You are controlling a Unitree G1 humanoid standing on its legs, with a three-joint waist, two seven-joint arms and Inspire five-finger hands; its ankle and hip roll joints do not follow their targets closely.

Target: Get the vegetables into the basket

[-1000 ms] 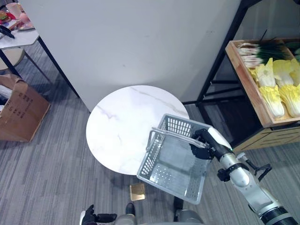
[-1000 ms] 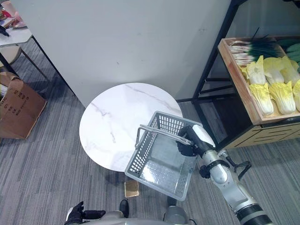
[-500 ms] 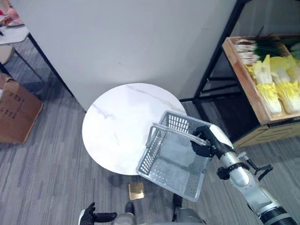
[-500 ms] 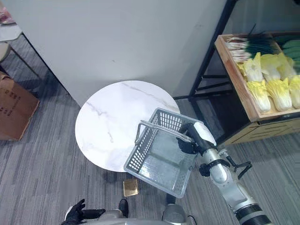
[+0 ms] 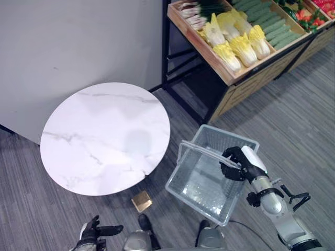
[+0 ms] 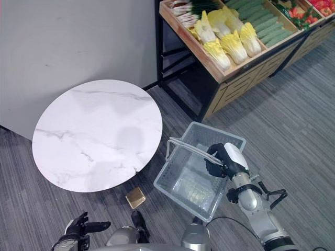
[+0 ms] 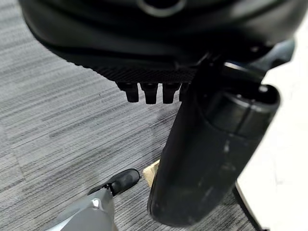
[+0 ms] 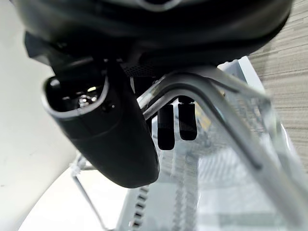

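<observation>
The right hand (image 5: 242, 163) is clenched round the wire handle of the grey mesh basket (image 5: 201, 183), which hangs empty over carpet beside the round marble surface (image 5: 104, 136). Cabbages (image 5: 238, 46) lie in a wooden crate (image 5: 201, 44) close together. The left hand (image 5: 93, 231) hangs low, fingers relaxed.

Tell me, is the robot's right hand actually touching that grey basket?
Touching. The right wrist view shows the right hand curled round the basket handle.

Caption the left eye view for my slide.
Right hand carries the empty grey basket by its handles beside the round marble table, near the vegetable shelf.
</observation>
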